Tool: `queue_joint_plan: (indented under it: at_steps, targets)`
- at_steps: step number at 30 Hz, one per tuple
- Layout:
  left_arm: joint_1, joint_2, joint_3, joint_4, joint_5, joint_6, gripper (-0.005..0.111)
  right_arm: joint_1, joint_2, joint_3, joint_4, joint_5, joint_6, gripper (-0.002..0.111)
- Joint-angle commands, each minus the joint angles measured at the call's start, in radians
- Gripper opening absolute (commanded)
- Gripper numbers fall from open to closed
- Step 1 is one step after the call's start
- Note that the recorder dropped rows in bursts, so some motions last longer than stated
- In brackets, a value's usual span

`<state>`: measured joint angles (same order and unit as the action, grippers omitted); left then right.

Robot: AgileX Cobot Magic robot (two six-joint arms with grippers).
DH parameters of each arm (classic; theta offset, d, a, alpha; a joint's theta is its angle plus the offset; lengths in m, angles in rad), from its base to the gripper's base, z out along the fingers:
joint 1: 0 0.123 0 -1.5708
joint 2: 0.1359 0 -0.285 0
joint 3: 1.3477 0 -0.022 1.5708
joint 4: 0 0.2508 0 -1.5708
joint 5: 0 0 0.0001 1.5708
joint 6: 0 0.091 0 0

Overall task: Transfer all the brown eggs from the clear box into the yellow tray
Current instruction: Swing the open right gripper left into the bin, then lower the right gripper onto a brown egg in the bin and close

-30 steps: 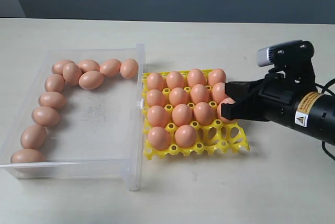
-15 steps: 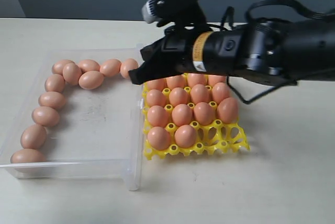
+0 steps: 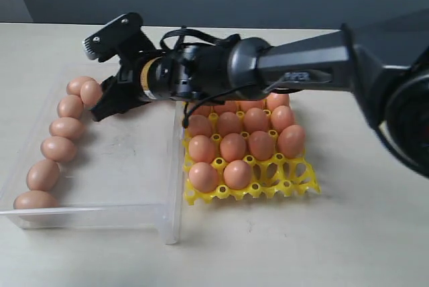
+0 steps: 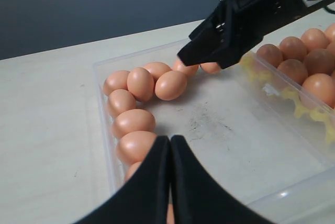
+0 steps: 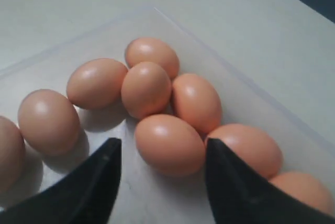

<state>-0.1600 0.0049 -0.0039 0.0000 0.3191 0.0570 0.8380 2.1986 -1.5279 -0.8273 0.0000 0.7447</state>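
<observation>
clear box point(image 3: 94, 218): one, transparent, low-walled, on the table point(image 3: 362, 233).
brown eggs point(image 4: 171, 85) in the clear box: at least ten, laid in an L along the box's back wall and its left wall as the exterior view shows it.
yellow tray point(image 3: 288, 180): one, just beside the box's right wall.
brown eggs in the yellow tray: ten in full view across three rows, one more at the back corner farthest from the box. The right arm point(image 3: 301, 72) hides the rest of the back row. Two front cups away from the box are empty.
right gripper point(image 5: 160, 153): above the box's back left corner, fingers spread, one egg showing in the gap.
left gripper point(image 4: 170, 141): short of the box's front, fingers pressed together on nothing.
</observation>
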Motion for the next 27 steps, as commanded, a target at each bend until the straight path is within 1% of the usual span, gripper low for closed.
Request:
queue_joint_plan:
  at_steps: [1,4,7,9,11,13,15,16,19,20,23,27]
  targets:
    - [-0.001,-0.005,0.004,0.0,-0.01,-0.003,0.0,0.045,0.103,-0.157,-0.008,0.17,-0.018,0.056]
    - [-0.001,-0.005,0.004,0.0,-0.01,-0.003,0.0,0.088,0.136,-0.232,0.076,0.34,-0.062,0.054]
    - [-0.001,-0.005,0.004,0.0,-0.01,-0.003,0.0,0.136,0.135,-0.274,0.206,0.477,-0.24,0.051]
    - [-0.001,-0.005,0.004,0.0,-0.01,-0.003,0.0,0.162,0.124,-0.296,0.256,0.547,-0.284,0.047]
    - [-0.001,-0.005,0.004,0.0,-0.01,-0.003,0.0,0.183,0.112,-0.32,0.327,0.587,-0.355,0.039]
    - [-0.001,-0.005,0.004,0.0,-0.01,-0.003,0.0,0.2,0.108,-0.348,0.46,0.614,-0.482,0.029]
    - [-0.001,-0.005,0.004,0.0,-0.01,-0.003,0.0,0.2,0.108,-0.38,0.642,0.655,-0.644,0.023]
    - [-0.001,-0.005,0.004,0.0,-0.01,-0.003,0.0,0.198,0.109,-0.397,0.75,0.682,-0.731,0.021]
    - [-0.001,-0.005,0.004,0.0,-0.01,-0.003,0.0,0.188,0.12,-0.423,0.96,0.739,-0.927,0.021]
    - [-0.001,-0.005,0.004,0.0,-0.01,-0.003,0.0,0.188,0.12,-0.423,0.994,0.74,-0.979,0.021]
    - [-0.001,-0.005,0.004,0.0,-0.01,-0.003,0.0,0.186,0.125,-0.423,0.998,0.731,-1.079,0.021]
    - [-0.001,-0.005,0.004,0.0,-0.01,-0.003,0.0,0.186,0.146,-0.423,0.999,0.681,-1.094,0.021]
